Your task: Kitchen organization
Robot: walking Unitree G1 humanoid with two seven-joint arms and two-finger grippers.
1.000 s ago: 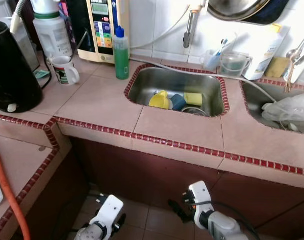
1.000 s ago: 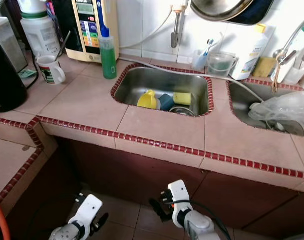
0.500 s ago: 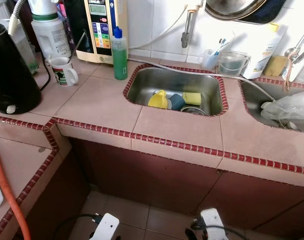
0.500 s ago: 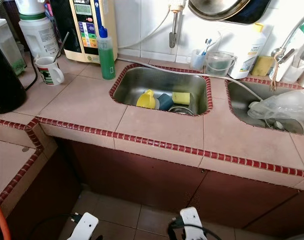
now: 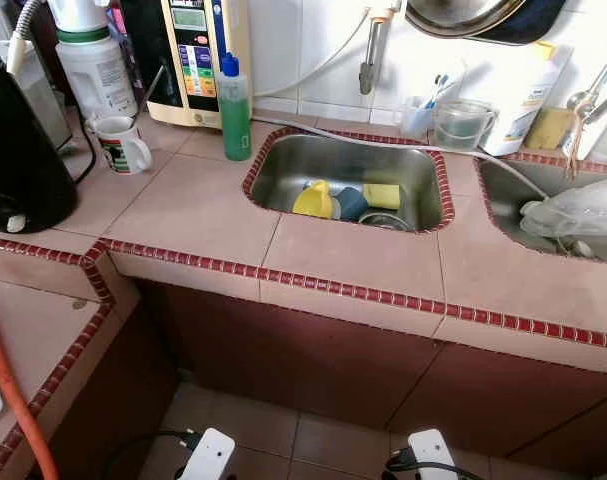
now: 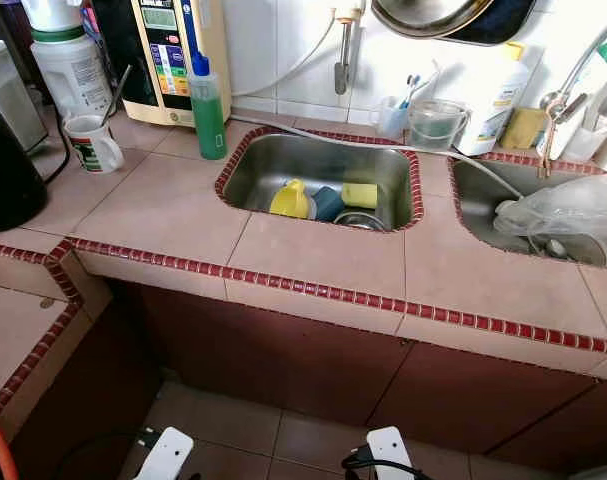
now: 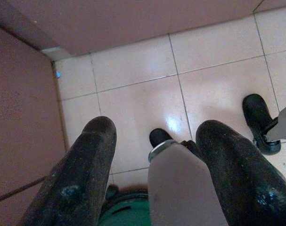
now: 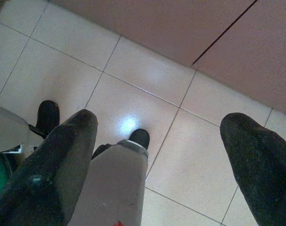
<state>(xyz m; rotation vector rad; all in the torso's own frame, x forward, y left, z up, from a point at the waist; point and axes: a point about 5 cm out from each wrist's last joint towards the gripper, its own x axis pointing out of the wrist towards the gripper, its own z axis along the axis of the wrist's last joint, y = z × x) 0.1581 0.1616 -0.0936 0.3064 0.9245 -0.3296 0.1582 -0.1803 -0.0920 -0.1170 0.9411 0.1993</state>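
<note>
Hanging low by the floor (image 5: 313, 440), both arms sit well below the surface (image 5: 193, 205); the sink (image 5: 283, 165) with its yellow cup (image 5: 314, 199) lies up ahead. Left pincer (image 7: 154, 141) gapes empty over tiles. Right pincer (image 8: 157, 136) spreads wide, empty too.

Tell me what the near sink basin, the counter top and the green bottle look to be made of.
Sink basin: brushed stainless steel, judging by its dull grey sheen. Counter top: matte pinkish ceramic tile with visible grout lines and glossy dark-red trim. Green bottle: probably translucent plastic, blue cap.
</note>
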